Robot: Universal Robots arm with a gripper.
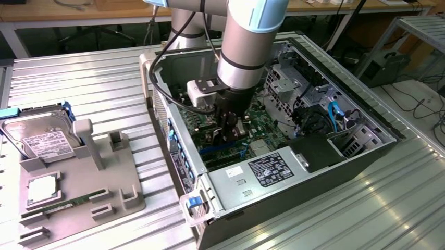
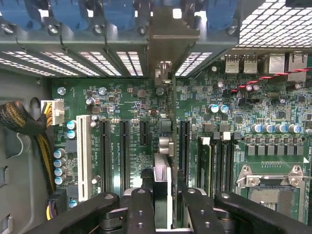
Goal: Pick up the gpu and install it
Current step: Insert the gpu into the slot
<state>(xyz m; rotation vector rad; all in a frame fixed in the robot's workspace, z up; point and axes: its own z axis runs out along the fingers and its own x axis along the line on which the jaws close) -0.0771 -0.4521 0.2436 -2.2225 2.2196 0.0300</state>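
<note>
— One card, the gpu (image 2: 162, 146), stands edge-on over the motherboard (image 2: 126, 105), inside the open computer case (image 1: 230, 182).
— And the pincer (image 2: 162, 204)?
— Clenched on the gpu's upper edge; whether it's seated in the slot, seemingly not fully.

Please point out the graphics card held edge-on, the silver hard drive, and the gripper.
Slim graphics card (image 2: 162, 168): wrist view, top edge.
Silver boxy hard drive (image 1: 43, 141): exterior view, white label.
Black gripper (image 2: 162, 195): wrist view, between fingertips.

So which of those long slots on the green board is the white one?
The slot at the very end of the row, beside the plug with yellow wires. It is white; the other long slots are all black.
</note>
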